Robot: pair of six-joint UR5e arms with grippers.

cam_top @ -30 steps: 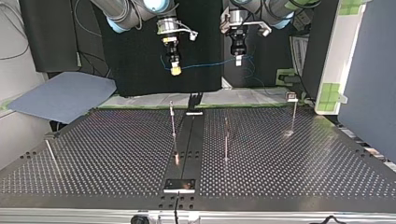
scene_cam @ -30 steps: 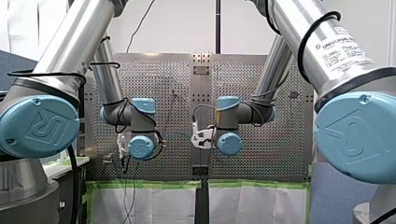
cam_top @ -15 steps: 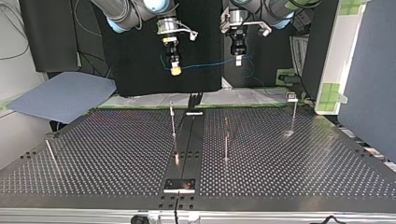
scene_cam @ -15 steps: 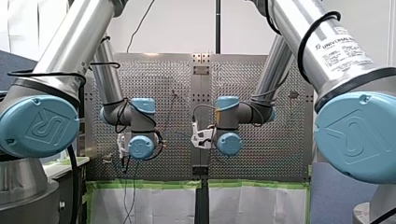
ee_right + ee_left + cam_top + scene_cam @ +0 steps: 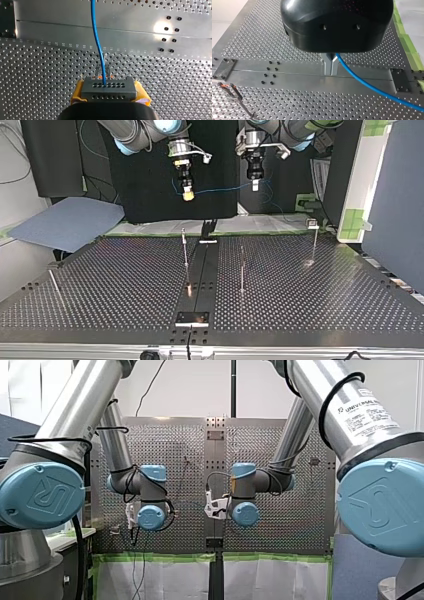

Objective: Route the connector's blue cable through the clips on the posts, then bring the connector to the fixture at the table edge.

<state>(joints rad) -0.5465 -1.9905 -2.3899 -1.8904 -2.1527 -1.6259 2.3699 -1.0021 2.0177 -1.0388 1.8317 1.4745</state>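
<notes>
Now gripping the connector (image 5: 108, 89) in my right pincer (image 5: 187, 195), clenched on the grey block with a yellow pad (image 5: 78, 92) at each side. Held high in the air, well above the counter (image 5: 125, 290), in the upper middle of the top view, far from the fixture (image 5: 192, 318) at the counter's near edge in that view. Leaving the middle of the connector's face: the blue cable (image 5: 97, 42), straight ahead of the right pincer. Strung across the top view in a shallow sag to my left pincer (image 5: 331, 72), with loose loops hanging just beyond. Pinched there between metal fingers (image 5: 328, 63), shut tight together under the black body, and running off to one side over the counter's solid middle strip (image 5: 294, 77). Left pincer about level with the right pincer, near it but apart.

Below, upright on the perforated counter, four thin posts: one (image 5: 185, 247) beneath the right pincer in the top view, a second (image 5: 242, 270) closer to the fixture, a third (image 5: 314, 242) well off toward that view's right, topped by a small clip (image 5: 312, 224), a fourth toward the view's left. Well clear of all four, the cable. Beside the left pincer's fingers in the left wrist view, lower down, one of the thin posts with an orange-marked clip (image 5: 226, 86) at its top.
</notes>
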